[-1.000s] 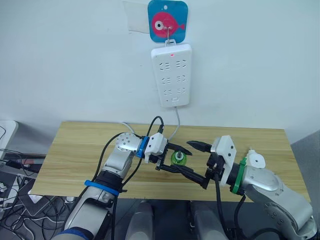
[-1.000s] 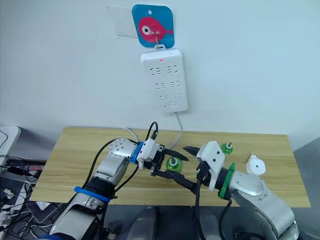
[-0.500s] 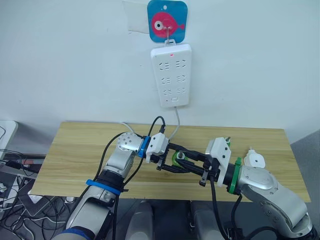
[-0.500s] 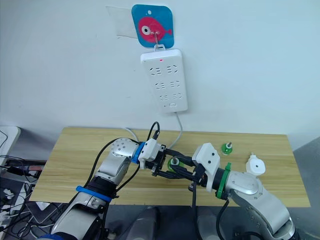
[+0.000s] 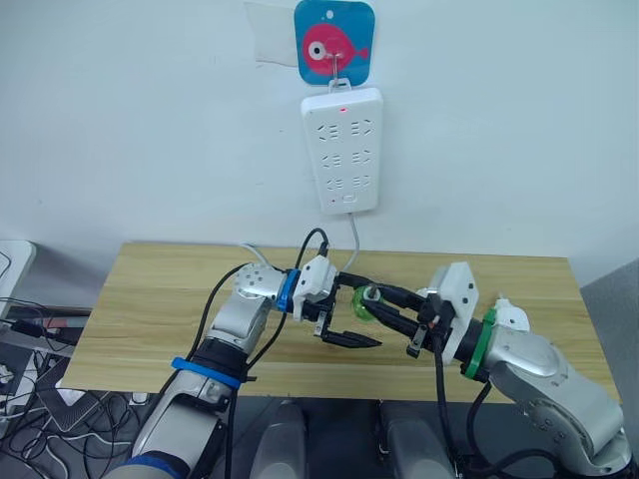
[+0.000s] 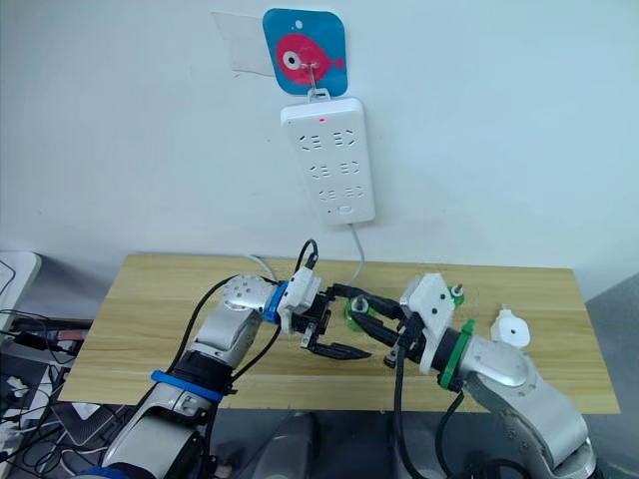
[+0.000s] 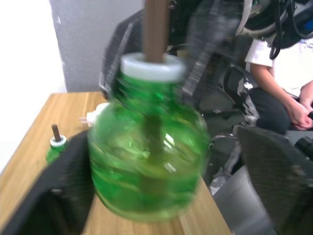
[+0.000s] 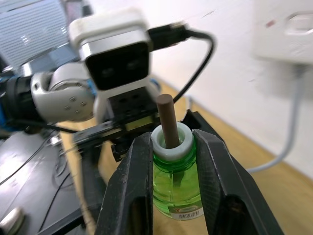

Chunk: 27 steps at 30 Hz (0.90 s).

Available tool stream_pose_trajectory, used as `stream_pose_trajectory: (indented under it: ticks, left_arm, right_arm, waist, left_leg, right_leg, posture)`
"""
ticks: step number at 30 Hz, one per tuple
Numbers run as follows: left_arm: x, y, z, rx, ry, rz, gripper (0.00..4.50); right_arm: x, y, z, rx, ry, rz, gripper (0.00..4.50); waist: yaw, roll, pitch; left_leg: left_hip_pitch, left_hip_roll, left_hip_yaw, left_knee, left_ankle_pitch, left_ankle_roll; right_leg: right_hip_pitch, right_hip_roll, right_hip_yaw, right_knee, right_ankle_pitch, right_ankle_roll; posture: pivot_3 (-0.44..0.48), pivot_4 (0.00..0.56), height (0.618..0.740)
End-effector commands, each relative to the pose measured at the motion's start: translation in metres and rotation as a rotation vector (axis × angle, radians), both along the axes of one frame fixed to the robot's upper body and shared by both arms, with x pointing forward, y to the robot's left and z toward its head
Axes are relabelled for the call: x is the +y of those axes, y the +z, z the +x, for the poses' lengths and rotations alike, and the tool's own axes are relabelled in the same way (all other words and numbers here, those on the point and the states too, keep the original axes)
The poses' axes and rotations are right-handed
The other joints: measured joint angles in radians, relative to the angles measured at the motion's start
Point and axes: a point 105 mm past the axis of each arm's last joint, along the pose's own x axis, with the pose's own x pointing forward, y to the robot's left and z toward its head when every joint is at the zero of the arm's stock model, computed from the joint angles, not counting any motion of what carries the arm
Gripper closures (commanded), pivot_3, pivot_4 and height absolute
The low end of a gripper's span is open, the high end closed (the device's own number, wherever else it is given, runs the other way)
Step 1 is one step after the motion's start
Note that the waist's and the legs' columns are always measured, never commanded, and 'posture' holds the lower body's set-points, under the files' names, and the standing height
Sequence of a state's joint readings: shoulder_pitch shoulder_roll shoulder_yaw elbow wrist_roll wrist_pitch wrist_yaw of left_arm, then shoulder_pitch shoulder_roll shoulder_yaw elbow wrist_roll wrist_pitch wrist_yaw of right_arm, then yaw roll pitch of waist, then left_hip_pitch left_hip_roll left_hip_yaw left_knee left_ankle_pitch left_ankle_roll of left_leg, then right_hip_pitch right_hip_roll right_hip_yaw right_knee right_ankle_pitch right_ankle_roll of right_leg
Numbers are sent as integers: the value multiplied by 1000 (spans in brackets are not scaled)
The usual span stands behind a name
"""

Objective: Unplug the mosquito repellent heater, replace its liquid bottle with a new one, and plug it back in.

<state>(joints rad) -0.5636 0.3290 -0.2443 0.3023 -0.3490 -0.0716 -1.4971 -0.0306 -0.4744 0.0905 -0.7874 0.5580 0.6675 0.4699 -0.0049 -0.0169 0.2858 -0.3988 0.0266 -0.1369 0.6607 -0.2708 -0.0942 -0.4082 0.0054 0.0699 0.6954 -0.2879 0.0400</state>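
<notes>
A green liquid bottle [image 8: 172,182] with a white collar and a brown wick hangs above the table between both grippers. My right gripper [image 5: 373,305] is shut on its neck, one finger [image 8: 130,192] on each side. My left gripper [image 6: 352,321] stands open around the bottle, its fingers [image 7: 279,169] spread wide and apart from the glass. A second small green bottle [image 6: 456,292] stands on the table behind my right wrist. The mosquito repellent heater [image 5: 510,317], small and white, lies unplugged on the table at the right.
A long white power strip [image 5: 342,150] with a red light hangs on the wall from a blue fish hook [image 5: 334,42]; its cable drops to the wooden table [image 5: 160,299]. A person [image 7: 281,63] sits beyond the table's right end.
My right gripper has shut on the bottle's neck and my left gripper has let go and opened wide. The bottle has moved slightly up and to the right with the right gripper.
</notes>
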Motion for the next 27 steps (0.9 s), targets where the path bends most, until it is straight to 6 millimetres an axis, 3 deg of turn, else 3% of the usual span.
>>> stream_pose_trajectory:
  ticks: [1,5,8,14,17,27]
  left_arm:
    - [12,19,1,-30,33,-49,38]
    - [21,35,7,-31,164,-134,38]
    - [8,39,-7,-149,187,-200,38]
    - [-8,45,4,-214,336,-304,38]
    - [-12,53,11,-258,412,-362,38]
    - [-27,47,-1,-268,396,-377,38]
  right_arm:
    - [-12,18,-1,-21,-96,81,3690]
    - [-36,29,5,79,-281,295,3690]
    - [-42,29,6,272,-363,581,3690]
    - [-50,31,9,515,-418,901,3690]
    - [-53,35,11,574,-424,992,3690]
    - [-43,42,9,652,-359,1039,3690]
  waist:
    - [-1,0,0]
    - [-2,0,0]
    - [-4,0,0]
    - [-8,0,0]
    - [-14,0,0]
    - [-24,0,0]
  left_leg:
    - [0,0,0,0,0,0]
    - [0,0,0,0,0,0]
    - [0,1,0,-1,0,0]
    - [0,-1,1,0,0,0]
    - [0,0,1,-1,0,0]
    - [0,0,1,-2,0,0]
  right_leg:
    - [0,0,0,0,0,0]
    - [0,0,0,0,0,0]
    - [0,-1,0,0,0,0]
    - [0,-2,1,0,0,0]
    - [0,-2,1,0,0,0]
    - [0,-1,1,0,0,1]
  posture:
    - [90,260,740]
    - [90,260,740]
    - [72,270,740]
    - [70,266,740]
    - [73,269,740]
    - [88,270,740]
